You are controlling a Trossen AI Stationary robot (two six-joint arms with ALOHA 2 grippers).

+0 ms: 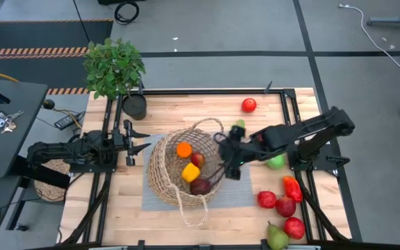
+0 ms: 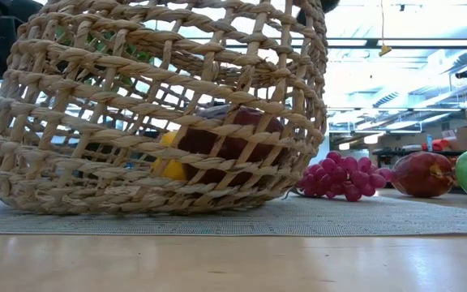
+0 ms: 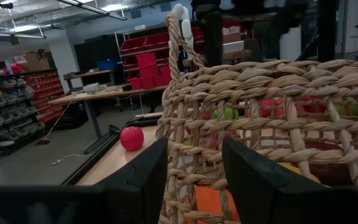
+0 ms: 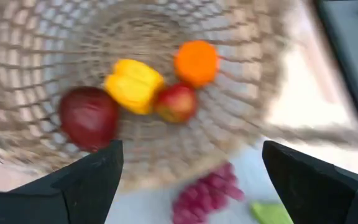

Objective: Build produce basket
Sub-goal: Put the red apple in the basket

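Surface: a light wooden table (image 1: 110, 208) with a grey mat (image 1: 242, 194) at its middle. A potted plant (image 1: 114, 67) stands at the far left corner. A darker woven object (image 1: 47, 186) lies off the left edge, and keys (image 1: 0, 121) rest on a grey desk at far left. Beyond the table, shelving with red bins (image 3: 146, 67) and a workbench show in the room.

The basket (image 1: 162, 170) sits on the mat at table centre. Inside it lie an orange (image 1: 184, 149), a yellow pepper (image 1: 190, 171), a small red apple (image 1: 197, 159) and a dark red apple (image 1: 201, 186).

Outside the basket: a lone red apple (image 1: 248, 105) far right; purple grapes (image 2: 339, 176) on the mat just right of the basket; a green apple (image 1: 276, 162) partly under the right arm; a red pepper (image 1: 292, 187), three red fruits (image 1: 283, 207) and a pear (image 1: 277, 238) at the near right.

The right gripper (image 1: 229, 161) reaches in from the right, over the basket's right rim, fingers spread wide and grasping nothing.

The left gripper (image 1: 142, 139) is level at the basket's left side, fingers (image 3: 146, 177) parted and empty, just beside the weave.
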